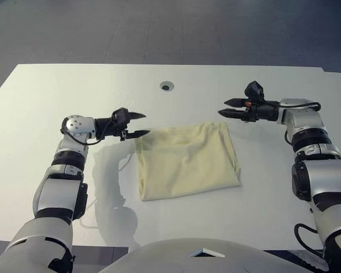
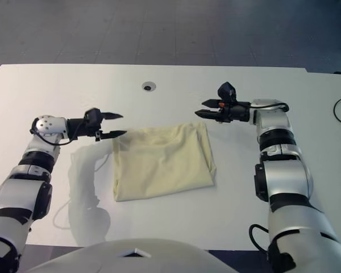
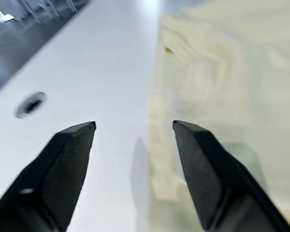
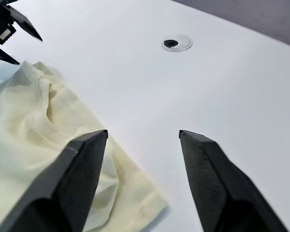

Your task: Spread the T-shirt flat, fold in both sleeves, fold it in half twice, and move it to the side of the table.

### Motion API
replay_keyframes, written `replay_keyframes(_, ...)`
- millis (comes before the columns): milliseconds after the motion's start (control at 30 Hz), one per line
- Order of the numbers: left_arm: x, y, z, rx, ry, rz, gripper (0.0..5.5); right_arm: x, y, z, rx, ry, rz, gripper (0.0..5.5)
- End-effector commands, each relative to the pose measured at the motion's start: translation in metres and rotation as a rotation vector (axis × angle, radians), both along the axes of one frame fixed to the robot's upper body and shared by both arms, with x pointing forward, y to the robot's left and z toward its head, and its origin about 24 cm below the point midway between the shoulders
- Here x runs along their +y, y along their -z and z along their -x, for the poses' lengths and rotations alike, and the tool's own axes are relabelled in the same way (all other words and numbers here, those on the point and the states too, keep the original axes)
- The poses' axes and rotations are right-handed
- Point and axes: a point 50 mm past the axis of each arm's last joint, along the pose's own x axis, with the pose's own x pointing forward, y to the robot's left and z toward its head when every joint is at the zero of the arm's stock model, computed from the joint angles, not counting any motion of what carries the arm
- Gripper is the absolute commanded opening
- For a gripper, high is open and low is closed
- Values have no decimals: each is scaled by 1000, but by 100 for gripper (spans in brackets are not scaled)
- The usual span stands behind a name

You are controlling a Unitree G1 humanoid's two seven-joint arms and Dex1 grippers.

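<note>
A pale yellow T-shirt (image 1: 184, 159) lies folded into a rough rectangle in the middle of the white table (image 1: 57, 91). My left gripper (image 1: 143, 124) hovers open just off the shirt's far left corner, holding nothing. My right gripper (image 1: 223, 107) is open above the shirt's far right corner, also holding nothing. In the left wrist view, the black fingers (image 3: 63, 169) frame the shirt's edge (image 3: 208, 87). The right wrist view has its black fingers (image 4: 82, 174) over the shirt's corner (image 4: 43, 140), with the left gripper (image 4: 9, 34) farther off.
A round cable hole (image 1: 167, 86) sits in the table behind the shirt. Bare tabletop lies to the left, right and far side of the shirt. Beyond the table's far edge is grey floor (image 1: 159, 28).
</note>
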Motion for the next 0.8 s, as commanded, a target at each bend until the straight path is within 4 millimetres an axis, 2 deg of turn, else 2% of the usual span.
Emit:
replay_keyframes(33, -10, -23, 3, -111, 38, 35, 331, 0, -6, 11, -84, -77, 3, 316)
replay_keyframes(67, -15, -24, 8, -126, 56, 40, 329, 2, -7, 13, -95, -85, -1, 314)
replay_keyframes(167, -34, -23, 27, -126, 128, 59, 278, 12, -2, 21, -98, -110, -5, 265)
replay_keyframes(300, -56, -6, 61, -33, 251, 4, 209, 21, 17, 33, -41, -147, 21, 199)
replay_keyframes(400, -62, 10, 83, 57, 319, -75, 154, 21, 32, 37, -14, -148, 76, 145)
replay_keyframes(467, -61, 23, 89, 71, 325, -153, 118, 20, 38, 34, -45, -116, 139, 111)
replay_keyframes(633, -60, 41, 108, 81, 386, -255, 191, 17, 55, 31, -174, -101, 364, 28)
replay_keyframes(800, -56, 47, 125, 119, 418, -280, 277, 10, 66, 32, -214, -102, 489, 106)
